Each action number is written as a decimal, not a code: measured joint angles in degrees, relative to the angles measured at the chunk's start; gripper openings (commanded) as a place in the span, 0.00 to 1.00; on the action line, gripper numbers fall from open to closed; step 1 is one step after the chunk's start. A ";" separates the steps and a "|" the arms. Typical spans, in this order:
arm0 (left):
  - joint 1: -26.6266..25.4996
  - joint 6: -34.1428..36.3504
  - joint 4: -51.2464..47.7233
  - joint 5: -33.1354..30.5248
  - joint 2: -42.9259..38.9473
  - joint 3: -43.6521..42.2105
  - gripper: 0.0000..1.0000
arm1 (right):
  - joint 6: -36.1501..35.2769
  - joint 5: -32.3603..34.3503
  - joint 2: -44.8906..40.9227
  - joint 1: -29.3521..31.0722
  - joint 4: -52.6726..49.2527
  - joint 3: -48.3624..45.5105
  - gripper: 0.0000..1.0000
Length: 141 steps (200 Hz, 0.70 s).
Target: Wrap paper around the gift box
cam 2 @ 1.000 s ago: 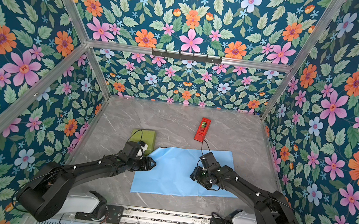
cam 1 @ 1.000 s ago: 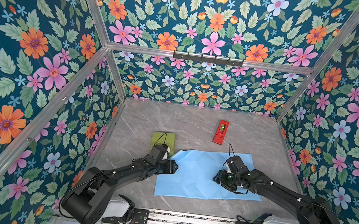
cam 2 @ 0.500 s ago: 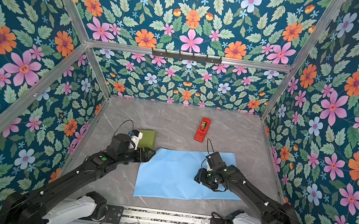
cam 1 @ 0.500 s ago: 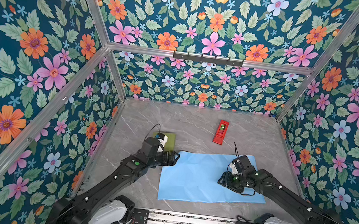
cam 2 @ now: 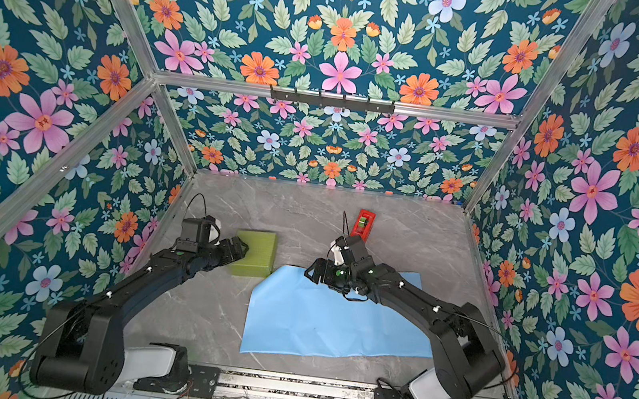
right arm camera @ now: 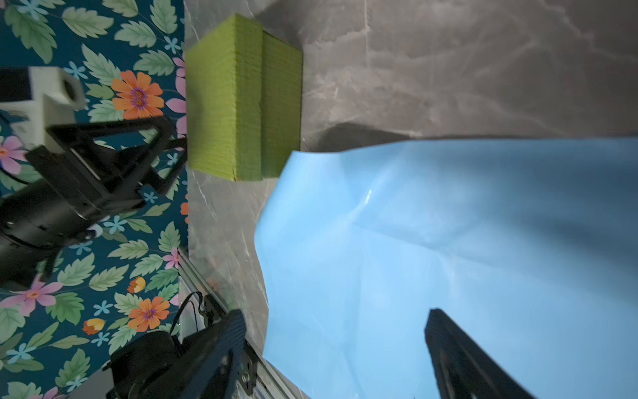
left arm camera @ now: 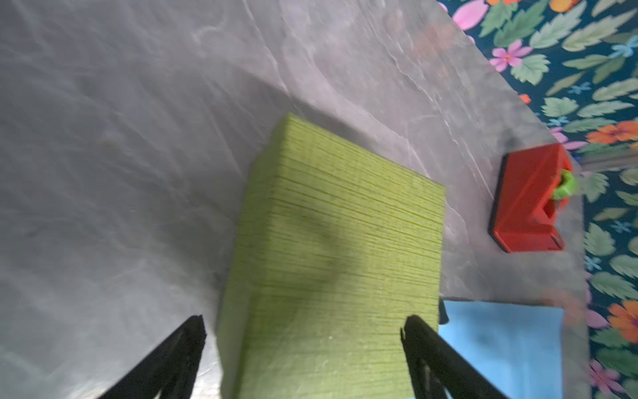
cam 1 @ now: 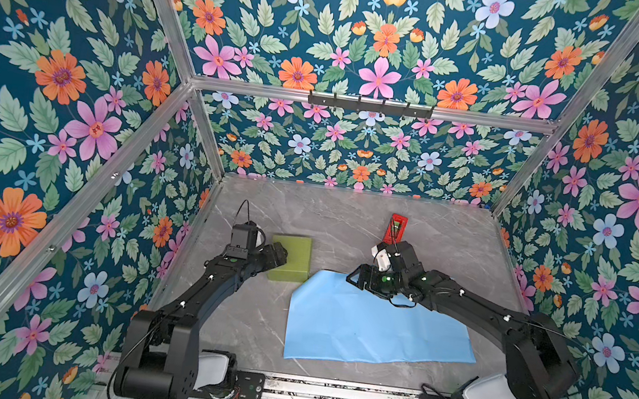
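beside paper (cam 1: 372, 329), gift box (cam 1: 293, 258); left end effector (left arm camera: 303, 321) spread wide.

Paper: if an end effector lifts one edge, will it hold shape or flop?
Probably flops: the paper looks thin and shows creases and ripples in the right wrist view. Likely light and lying loose, so a push may buckle or skid it.
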 measured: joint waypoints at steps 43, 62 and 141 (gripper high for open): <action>-3.30 -3.21 5.84 2.91 5.18 0.37 0.88 | 1.66 -3.69 17.77 0.81 2.62 16.46 0.78; -3.80 -4.74 8.35 2.58 7.41 0.39 0.87 | 2.40 -5.27 24.22 1.20 3.08 23.54 0.74; -13.25 -5.77 12.00 1.90 22.53 13.29 0.83 | 2.34 -4.57 27.36 -3.78 1.88 27.32 0.61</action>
